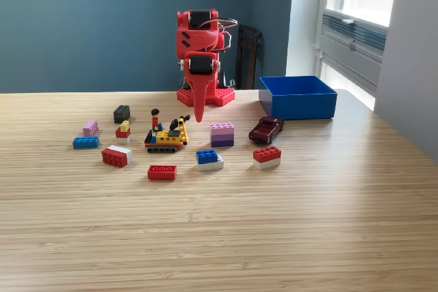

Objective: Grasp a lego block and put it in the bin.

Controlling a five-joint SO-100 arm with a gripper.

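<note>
One red arm's gripper (199, 115) hangs at frame centre (jaws look closed, holding nothing); the blue bin (298, 98) sits right of it, lego blocks (222, 135) scattered just below.

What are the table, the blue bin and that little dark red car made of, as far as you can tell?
Table: looks like pale wood, perhaps bamboo, with fine parallel grain strips and a soft satin sheen. Bin: most likely plastic, uniformly bright blue with smooth straight walls. Car: glossy dark red shell, either painted metal or plastic; too small to tell.
</note>
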